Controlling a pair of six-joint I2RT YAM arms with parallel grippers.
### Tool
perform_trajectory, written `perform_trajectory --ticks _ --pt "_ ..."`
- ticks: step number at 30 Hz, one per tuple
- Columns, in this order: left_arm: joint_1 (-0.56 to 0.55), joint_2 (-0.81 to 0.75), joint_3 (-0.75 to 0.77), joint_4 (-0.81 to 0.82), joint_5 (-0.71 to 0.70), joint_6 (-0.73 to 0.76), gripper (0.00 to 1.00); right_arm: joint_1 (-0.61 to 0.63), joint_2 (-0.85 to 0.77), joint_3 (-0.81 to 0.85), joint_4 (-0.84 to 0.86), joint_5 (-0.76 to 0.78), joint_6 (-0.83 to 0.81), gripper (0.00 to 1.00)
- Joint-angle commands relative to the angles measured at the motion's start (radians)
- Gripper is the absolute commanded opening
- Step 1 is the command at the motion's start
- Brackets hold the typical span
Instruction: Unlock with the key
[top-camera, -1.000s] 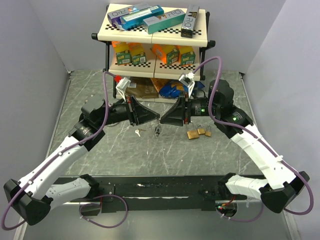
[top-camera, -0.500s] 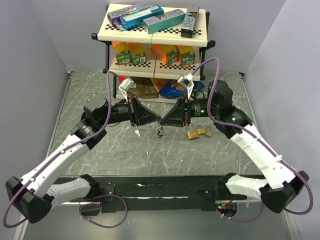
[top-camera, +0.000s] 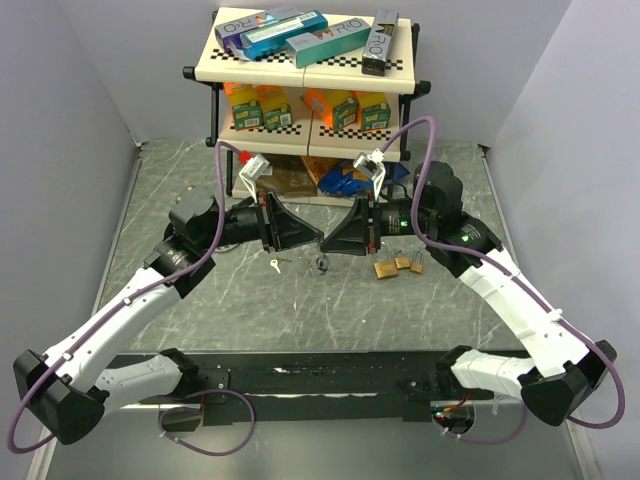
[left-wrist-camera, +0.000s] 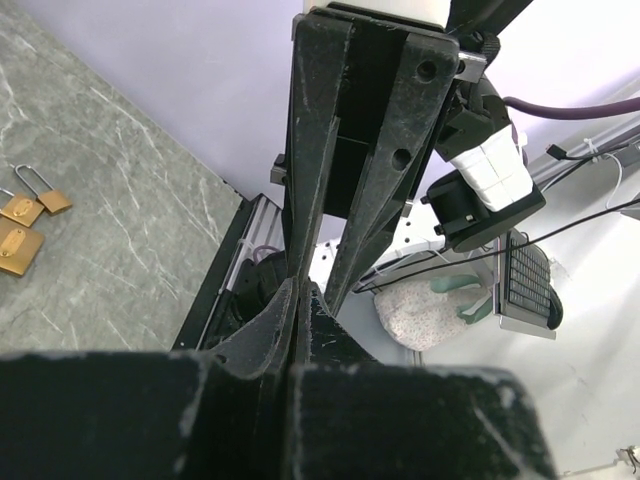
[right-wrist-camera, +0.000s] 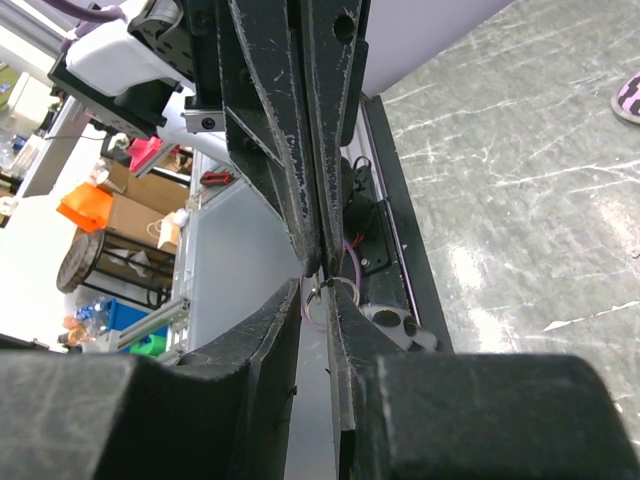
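Grey marbled tabletop (top-camera: 160, 190), lilac walls (top-camera: 60, 100), and a black-framed shelf rack (top-camera: 300, 74) at the back. In front of the rack:
- small silver key (top-camera: 273, 265), lying flat
- left gripper (top-camera: 312, 238), clamped shut
- right gripper (top-camera: 328, 240), narrowly parted
- brass padlocks (top-camera: 400, 265)

Only the right wrist view shows a thin wire ring (right-wrist-camera: 335, 290), possibly gripped.

The top camera overlooked the tabletop (top-camera: 350, 310) from behind. Left wrist (very close) faced the right pincer (left-wrist-camera: 312, 288); right wrist, the left pincer (right-wrist-camera: 318, 262).

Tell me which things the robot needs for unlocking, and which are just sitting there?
For the job: small key on the table; brass padlocks.
Just lying about: boxes on the shelf.
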Motion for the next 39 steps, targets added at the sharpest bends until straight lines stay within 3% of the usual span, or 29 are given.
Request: perform_trajectory --ticks 1,10,16,17,18,21,23,29,34,39 --pt "0.0 -0.001 0.031 0.059 0.018 -0.008 0.01 0.003 -0.001 -0.005 0.03 -0.021 -0.01 0.23" --pt "0.0 0.005 0.025 0.07 0.025 -0.013 0.01 0.003 -0.007 -0.016 0.053 -0.018 0.0 0.01" --pt "0.0 0.01 0.029 0.047 0.015 0.007 0.02 0.0 -0.018 -0.042 0.095 0.022 0.043 0.0" --pt "0.0 0.014 0.031 0.037 0.008 0.018 0.09 -0.003 -0.019 -0.053 0.101 0.046 0.06 0.0" --pt "0.0 0.017 0.036 0.024 0.001 0.022 0.36 -0.014 -0.019 -0.059 0.11 0.057 0.069 0.0" --pt "0.0 0.034 0.046 0.033 -0.033 0.038 0.74 -0.058 -0.029 -0.094 0.121 0.097 0.103 0.0" --pt "0.0 0.063 0.066 0.037 -0.08 0.044 0.86 -0.086 -0.033 -0.117 0.108 0.129 0.103 0.0" --pt "-0.003 0.242 0.173 0.001 -0.237 0.051 0.82 -0.233 -0.101 -0.132 -0.042 0.279 0.048 0.0" --pt "-0.049 0.474 0.314 -0.127 -0.366 0.056 0.78 -0.349 -0.176 -0.093 -0.235 0.479 -0.001 0.0" --pt "-0.117 0.683 0.482 -0.272 -0.444 0.067 0.73 -0.382 -0.277 -0.08 -0.303 0.658 -0.014 0.0"
